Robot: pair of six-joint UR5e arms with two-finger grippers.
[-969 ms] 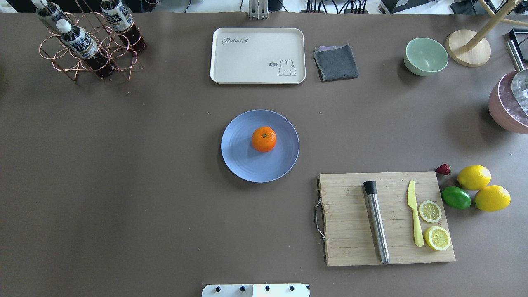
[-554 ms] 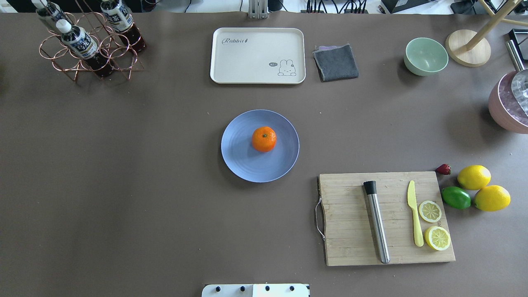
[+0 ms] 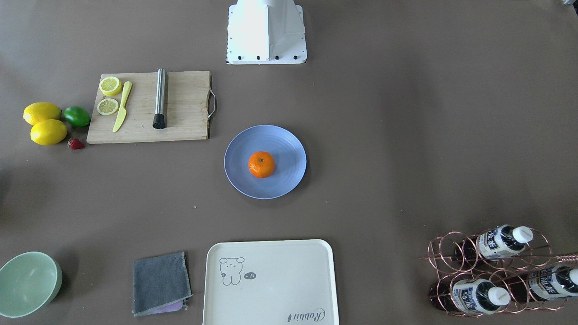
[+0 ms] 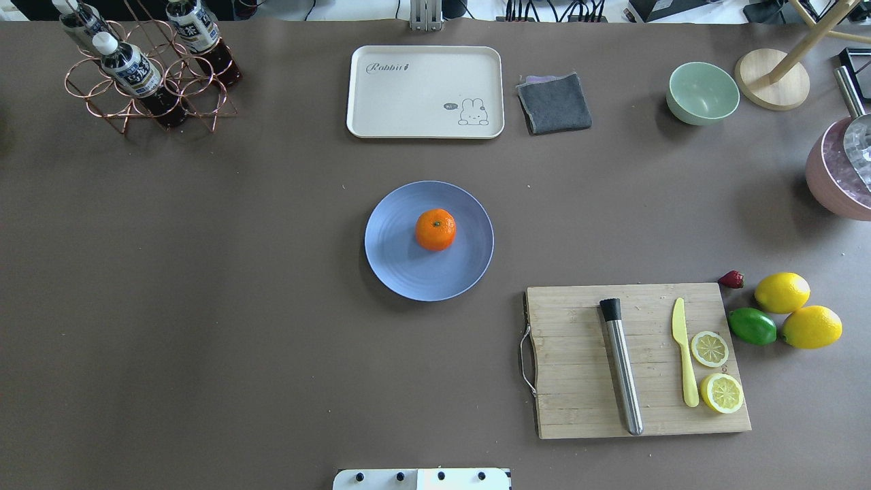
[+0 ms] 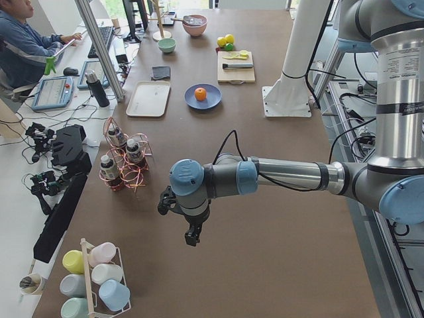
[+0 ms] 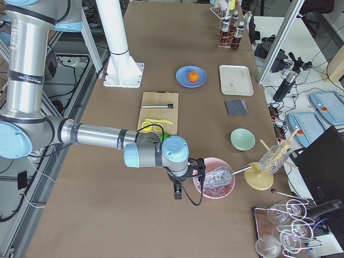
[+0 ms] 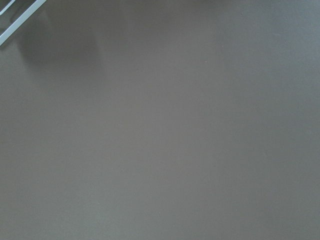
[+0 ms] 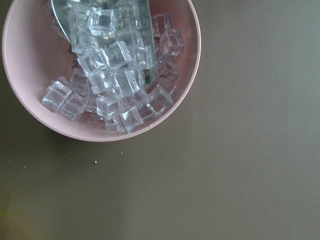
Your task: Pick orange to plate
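Orange on the plate, slightly toward 1 o'clock of its centre in the overhead view. Left arm stretched level over the table's left end, wrist bent down, left gripper aimed at the tabletop. Right arm likewise level, right gripper hanging near the pink ice bowl. Finger spread of either: impossible to tell.

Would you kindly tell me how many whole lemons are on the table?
2, both right of the cutting board beside the lime: the farther lemon and the nearer lemon.
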